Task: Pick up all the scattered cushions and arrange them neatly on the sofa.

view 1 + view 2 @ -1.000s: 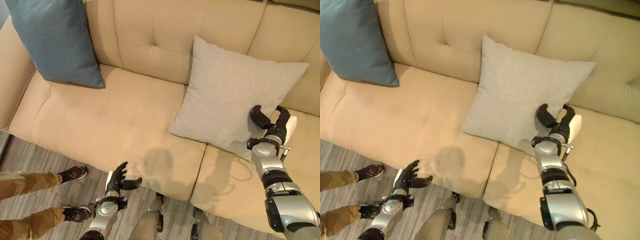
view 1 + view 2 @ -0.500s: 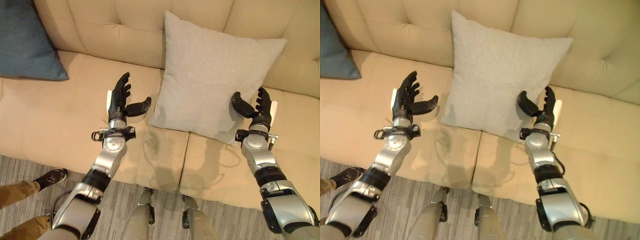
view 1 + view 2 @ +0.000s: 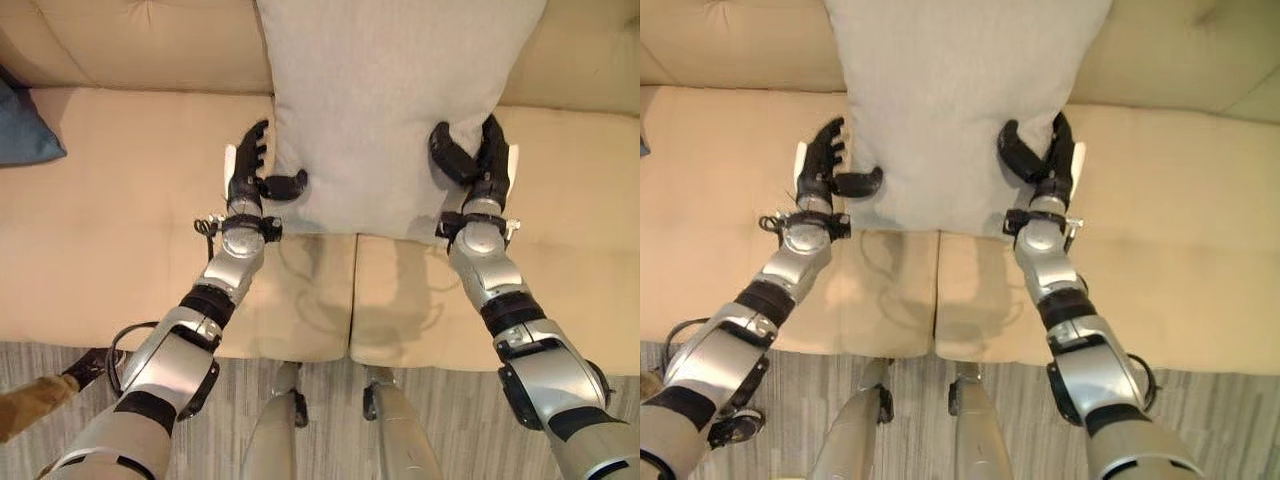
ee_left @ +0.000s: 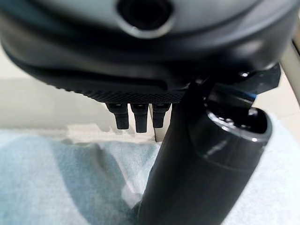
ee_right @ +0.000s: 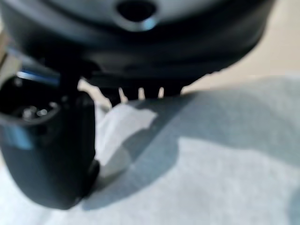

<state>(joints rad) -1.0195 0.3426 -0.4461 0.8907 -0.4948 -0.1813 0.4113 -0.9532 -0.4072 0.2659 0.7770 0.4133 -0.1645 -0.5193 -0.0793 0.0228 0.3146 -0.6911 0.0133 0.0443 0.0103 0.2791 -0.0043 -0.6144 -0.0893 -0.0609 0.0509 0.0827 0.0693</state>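
Grey cushion (image 3: 390, 100) stands propped against the backrest of the beige sofa (image 3: 120, 200), its lower edge on the seat. Left hand (image 3: 252, 178) and right hand (image 3: 478, 165) flank its lower corners, fingers straight along the sides, thumbs lying on its face. Blue cushion (image 3: 25, 135) lies far left.

L hand (image 3: 250, 178) up from the sofa's (image 3: 120, 220) front edge by the floor — now at the grey cushion's (image 3: 390, 100) left edge, thumb over its face, fingers straight. R hand (image 3: 478, 165) is still at the cushion's lower right corner. Camera moved too — whole view shifted.
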